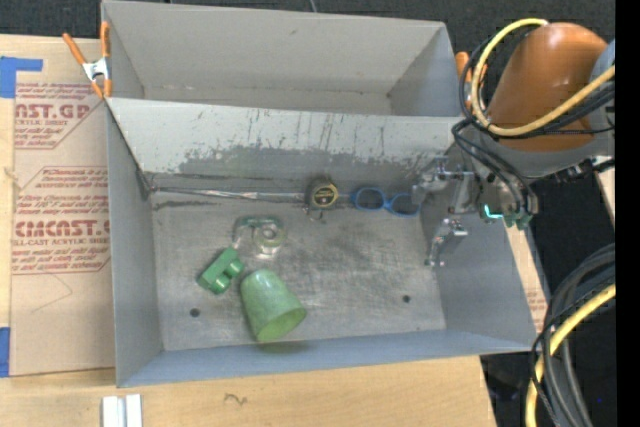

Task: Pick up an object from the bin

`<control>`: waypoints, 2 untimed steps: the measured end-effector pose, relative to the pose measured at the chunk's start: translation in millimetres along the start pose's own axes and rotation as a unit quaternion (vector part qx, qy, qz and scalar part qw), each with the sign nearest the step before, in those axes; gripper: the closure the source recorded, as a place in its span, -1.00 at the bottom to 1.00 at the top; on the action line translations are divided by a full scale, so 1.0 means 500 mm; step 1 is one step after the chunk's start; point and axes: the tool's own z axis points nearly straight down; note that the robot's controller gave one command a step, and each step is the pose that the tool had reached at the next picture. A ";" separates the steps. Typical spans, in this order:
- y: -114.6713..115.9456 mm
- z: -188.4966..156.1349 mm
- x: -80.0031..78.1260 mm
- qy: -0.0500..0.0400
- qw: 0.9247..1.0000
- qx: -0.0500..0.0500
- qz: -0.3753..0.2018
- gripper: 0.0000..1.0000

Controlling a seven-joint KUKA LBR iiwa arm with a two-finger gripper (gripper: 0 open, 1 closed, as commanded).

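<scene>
Scuffed grey bin (350,270), dark floor beyond it. Well left of the pincer (445,237): green block (218,271), clear piece (258,237), green cup (270,307) on its side. Nearer, a round brass thing (322,194). Just left of the pincer, a blue two-loop thing (383,202) by the back wall. How far the pincer is open: cannot tell.

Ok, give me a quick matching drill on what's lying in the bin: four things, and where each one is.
1 green cup
2 blue loops
3 round brassy piece
4 small green block

A by the back wall, middle
B on its side, near the front
C by the back wall, right of middle
D just left of the cup

Pairs: 1-B, 2-C, 3-A, 4-D
</scene>
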 end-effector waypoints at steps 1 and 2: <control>0.137 0.177 -0.093 -0.001 0.994 -0.002 0.111 -1.00; 0.286 0.151 -0.077 -0.004 0.994 -0.002 0.111 -1.00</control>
